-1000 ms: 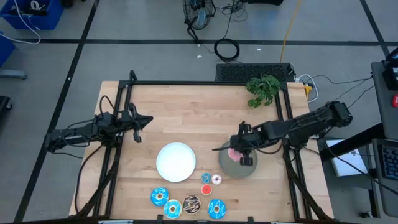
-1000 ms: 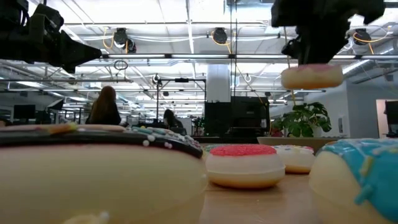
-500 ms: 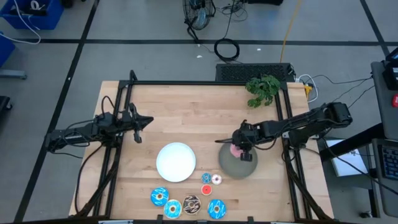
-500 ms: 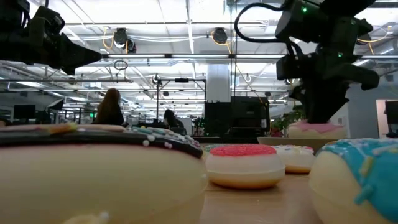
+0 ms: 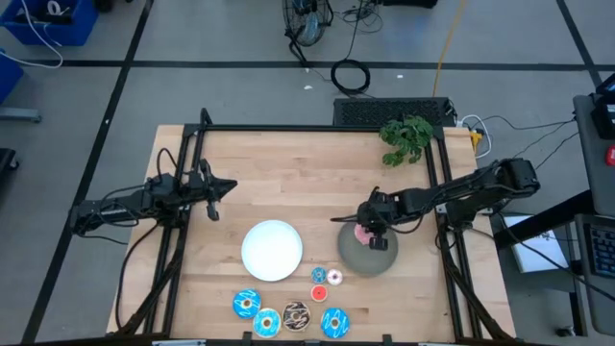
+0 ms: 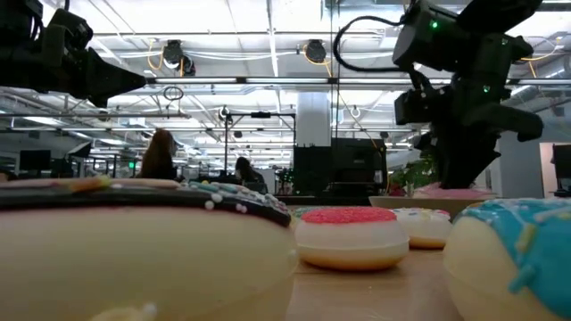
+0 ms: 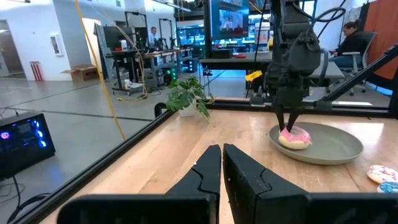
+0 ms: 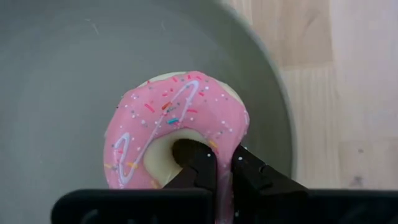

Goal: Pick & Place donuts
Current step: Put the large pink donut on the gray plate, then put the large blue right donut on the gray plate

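Note:
The pink-iced donut [image 8: 177,124] lies on the grey plate [image 5: 370,259], right of the table's middle, with my right gripper [image 5: 364,231] shut on it from above. The left wrist view shows this donut [image 7: 295,138] and the plate [image 7: 339,147] under that gripper [image 7: 287,122]. Four blue donuts [image 5: 247,304], a brown sprinkled one [image 5: 295,314], a small red one [image 5: 318,276] and a pale pink one [image 5: 334,278] lie flat near the near edge. My left gripper [image 5: 229,185] hangs shut over the table's left part, touching nothing. My right gripper pinches the pink donut's ring wall [image 8: 225,148], one finger [image 8: 198,163] down in the hole and the other [image 8: 250,173] outside the ring. The fingers come from above, pointing down. The donut lies nearly flat on the grey plate [image 8: 68,93].
A white plate [image 5: 272,250] sits left of the grey one, just behind the loose donuts. A green plant [image 5: 407,136] stands at the far right corner. Black frame rails [image 5: 317,128] run along the far and side edges. Bare wood lies between the two arms.
My right gripper has come down with the pink donut, from well above the grey plate until the donut rests on it, and has stayed shut on it. Over the last half second it has moved down a little.

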{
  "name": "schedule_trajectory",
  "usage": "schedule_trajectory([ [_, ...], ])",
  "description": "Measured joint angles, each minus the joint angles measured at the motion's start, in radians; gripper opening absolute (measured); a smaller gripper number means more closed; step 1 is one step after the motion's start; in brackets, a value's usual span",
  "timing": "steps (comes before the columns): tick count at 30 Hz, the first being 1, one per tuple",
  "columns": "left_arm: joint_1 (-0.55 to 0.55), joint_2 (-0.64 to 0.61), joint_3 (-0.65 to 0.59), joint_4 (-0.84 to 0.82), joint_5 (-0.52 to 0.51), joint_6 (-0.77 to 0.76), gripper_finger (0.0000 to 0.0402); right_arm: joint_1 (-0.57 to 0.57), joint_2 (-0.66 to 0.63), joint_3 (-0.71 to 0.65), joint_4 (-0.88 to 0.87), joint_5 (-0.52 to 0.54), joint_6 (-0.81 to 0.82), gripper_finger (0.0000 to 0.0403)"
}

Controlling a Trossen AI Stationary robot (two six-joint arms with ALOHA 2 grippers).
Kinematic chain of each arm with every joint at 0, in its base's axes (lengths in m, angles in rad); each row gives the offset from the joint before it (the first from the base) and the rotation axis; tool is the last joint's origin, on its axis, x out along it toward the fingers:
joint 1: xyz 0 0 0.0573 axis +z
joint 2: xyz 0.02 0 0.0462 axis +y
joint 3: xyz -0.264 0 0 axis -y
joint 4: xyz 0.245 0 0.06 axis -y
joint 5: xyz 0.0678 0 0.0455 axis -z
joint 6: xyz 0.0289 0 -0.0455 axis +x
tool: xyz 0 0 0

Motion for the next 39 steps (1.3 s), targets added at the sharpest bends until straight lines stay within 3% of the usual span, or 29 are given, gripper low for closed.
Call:
schedule_trajectory([
  [7, 0.000, 0.000, 0.000, -0.003, 0.000, 0.000, 0.0026, 0.000, 0.033, 0.000, 0.009, 0.005, -0.001, 0.0024],
  [20, 0.000, 0.000, 0.000, -0.008, 0.001, 0.000, 0.0026, 0.000, -0.027, 0.000, 0.010, 0.005, 0.008, 0.0133],
  [39, 0.000, 0.000, 0.000, 0.000, 0.001, 0.000, 0.0026, -0.014, -0.069, 0.046, -0.080, -0.071, 0.079, 0.0194],
])
